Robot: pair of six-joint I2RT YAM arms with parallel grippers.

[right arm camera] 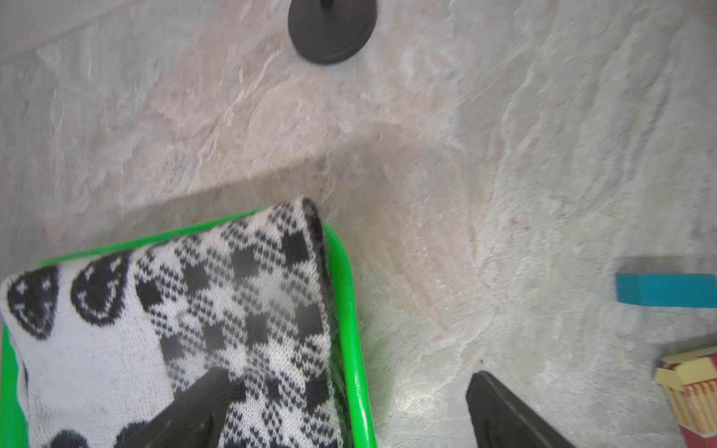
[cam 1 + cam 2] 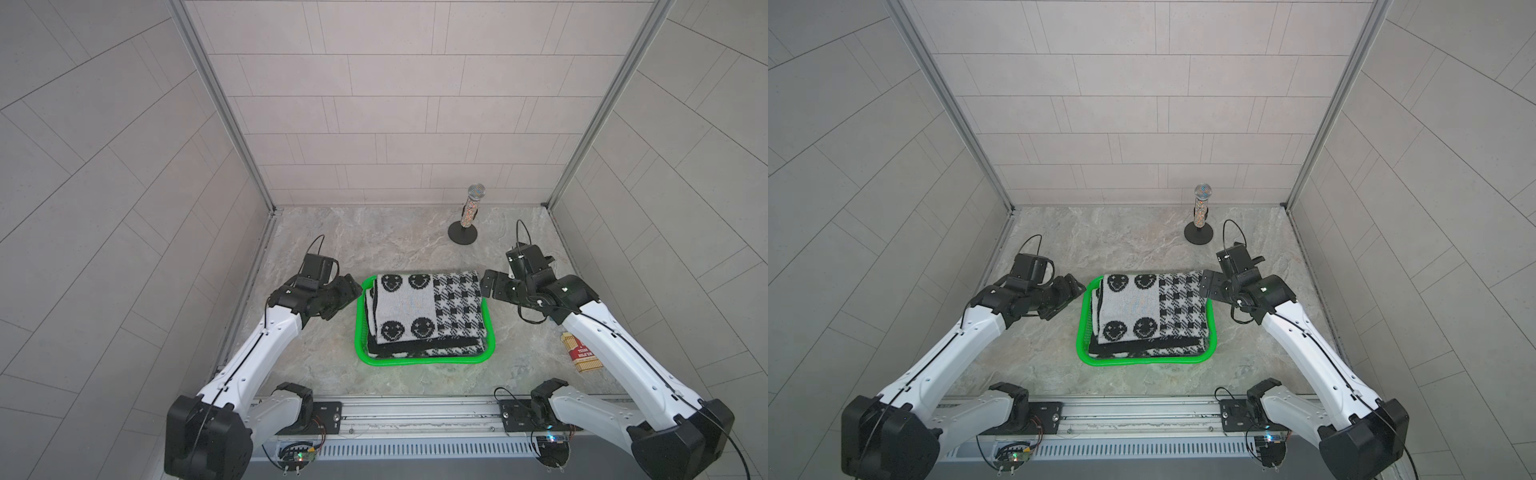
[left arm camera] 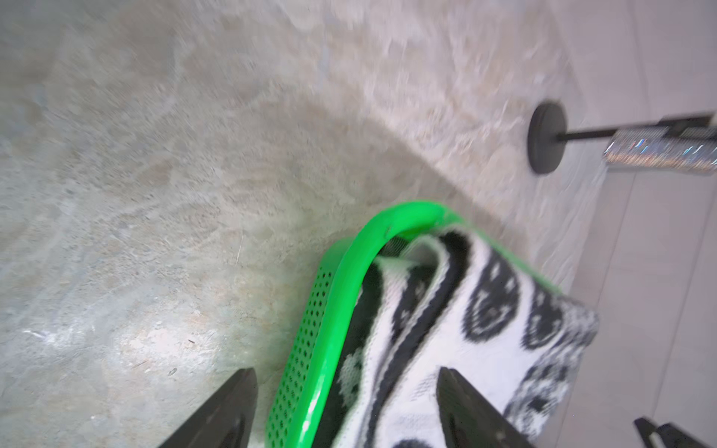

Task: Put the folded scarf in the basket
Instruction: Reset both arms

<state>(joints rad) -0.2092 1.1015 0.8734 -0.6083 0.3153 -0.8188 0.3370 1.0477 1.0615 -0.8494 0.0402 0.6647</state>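
The folded scarf point(image 2: 424, 311) point(image 2: 1150, 311), black and white knit with smiley faces and a check pattern, lies inside the bright green basket point(image 2: 419, 360) point(image 2: 1142, 361) and fills it. My left gripper point(image 2: 355, 293) point(image 2: 1075, 291) is at the basket's left rim. In the left wrist view it point(image 3: 345, 371) stands open, one finger over the table and one over the scarf point(image 3: 465, 329), straddling the basket rim point(image 3: 349, 271). My right gripper point(image 2: 486, 286) point(image 2: 1204, 286) is at the far right corner. It point(image 1: 347, 373) is open too, straddling the rim point(image 1: 349, 310) with one finger over the scarf point(image 1: 194, 310).
A glittery microphone on a black round stand point(image 2: 469, 216) point(image 2: 1200, 216) stands at the back right. A red and yellow box point(image 2: 579, 351) point(image 1: 690, 391) lies under my right arm, with a blue block point(image 1: 665, 289) near it. Tiled walls close in three sides.
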